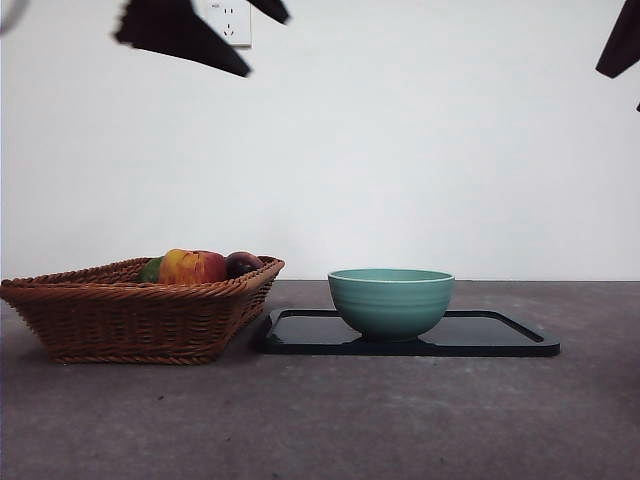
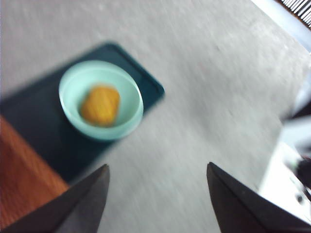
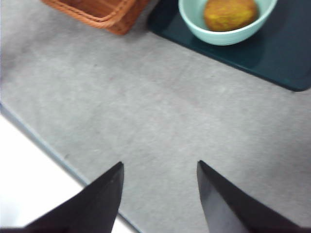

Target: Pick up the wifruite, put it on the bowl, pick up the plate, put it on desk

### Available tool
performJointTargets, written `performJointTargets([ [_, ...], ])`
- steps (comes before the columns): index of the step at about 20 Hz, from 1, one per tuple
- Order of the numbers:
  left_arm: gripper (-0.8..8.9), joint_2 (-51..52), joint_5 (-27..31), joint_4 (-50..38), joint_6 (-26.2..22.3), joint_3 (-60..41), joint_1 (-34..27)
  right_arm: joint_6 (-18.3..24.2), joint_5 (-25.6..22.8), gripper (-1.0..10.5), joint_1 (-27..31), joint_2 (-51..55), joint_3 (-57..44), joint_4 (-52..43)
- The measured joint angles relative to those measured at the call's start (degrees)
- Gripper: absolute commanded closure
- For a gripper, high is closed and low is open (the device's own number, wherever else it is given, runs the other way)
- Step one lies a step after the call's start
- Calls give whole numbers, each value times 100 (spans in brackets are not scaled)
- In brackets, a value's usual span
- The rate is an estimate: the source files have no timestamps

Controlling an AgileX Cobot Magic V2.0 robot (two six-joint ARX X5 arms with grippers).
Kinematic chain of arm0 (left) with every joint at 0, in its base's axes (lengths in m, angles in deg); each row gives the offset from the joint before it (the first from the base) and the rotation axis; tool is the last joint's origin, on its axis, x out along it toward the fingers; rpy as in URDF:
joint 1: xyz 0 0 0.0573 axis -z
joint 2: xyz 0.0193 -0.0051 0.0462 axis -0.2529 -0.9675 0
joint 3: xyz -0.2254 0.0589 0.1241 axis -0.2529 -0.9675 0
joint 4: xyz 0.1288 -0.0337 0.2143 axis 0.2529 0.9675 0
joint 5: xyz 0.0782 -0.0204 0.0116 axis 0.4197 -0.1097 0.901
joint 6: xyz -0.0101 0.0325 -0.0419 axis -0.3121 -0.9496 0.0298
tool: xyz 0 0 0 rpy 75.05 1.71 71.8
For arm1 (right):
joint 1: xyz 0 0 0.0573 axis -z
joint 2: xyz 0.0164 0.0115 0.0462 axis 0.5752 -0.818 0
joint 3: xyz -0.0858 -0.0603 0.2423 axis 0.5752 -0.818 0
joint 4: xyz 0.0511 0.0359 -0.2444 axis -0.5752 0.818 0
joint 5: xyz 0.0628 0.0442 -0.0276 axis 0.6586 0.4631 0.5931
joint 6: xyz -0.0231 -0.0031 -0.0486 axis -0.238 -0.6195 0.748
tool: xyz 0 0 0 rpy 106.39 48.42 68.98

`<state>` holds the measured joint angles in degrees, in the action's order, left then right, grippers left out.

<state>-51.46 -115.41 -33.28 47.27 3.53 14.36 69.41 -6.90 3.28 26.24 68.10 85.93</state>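
Observation:
The wifruite [image 2: 100,105] [image 3: 230,13], an orange-brown oval fruit, lies inside the teal bowl [image 1: 390,300] [image 2: 73,82] [image 3: 221,38]. The bowl's wall hides it in the front view. The bowl stands on the plate [image 1: 500,335] [image 2: 29,111] [image 3: 277,53], a dark flat tray resting on the desk [image 1: 400,420]. My left gripper [image 2: 157,165] hangs open and empty high above the desk, to one side of the bowl. My right gripper [image 3: 160,162] is open and empty too, over bare desk short of the plate. Both arms show only as dark tips at the top of the front view.
A wicker basket [image 1: 130,315] [image 3: 104,12] stands close beside the plate. It holds a red-and-yellow apple [image 1: 192,266], a dark round fruit [image 1: 243,263] and something green [image 1: 152,269]. The desk's edge [image 3: 58,155] runs near my right gripper.

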Motion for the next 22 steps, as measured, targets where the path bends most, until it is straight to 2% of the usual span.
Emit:
performJointTargets([
  [3,499,-911,260,-68,-195,866,109,0,15,707,0,0,0,2],
  [8,499,-2124,442,-289,-527,1563,267,0,20,707,0,0,0,7],
  [15,498,-3246,634,-1228,-815,1694,511,-2,20,707,0,0,0,262],
  [22,498,-3978,914,-1405,-1392,1731,730,-72,20,707,0,0,0,341],
])
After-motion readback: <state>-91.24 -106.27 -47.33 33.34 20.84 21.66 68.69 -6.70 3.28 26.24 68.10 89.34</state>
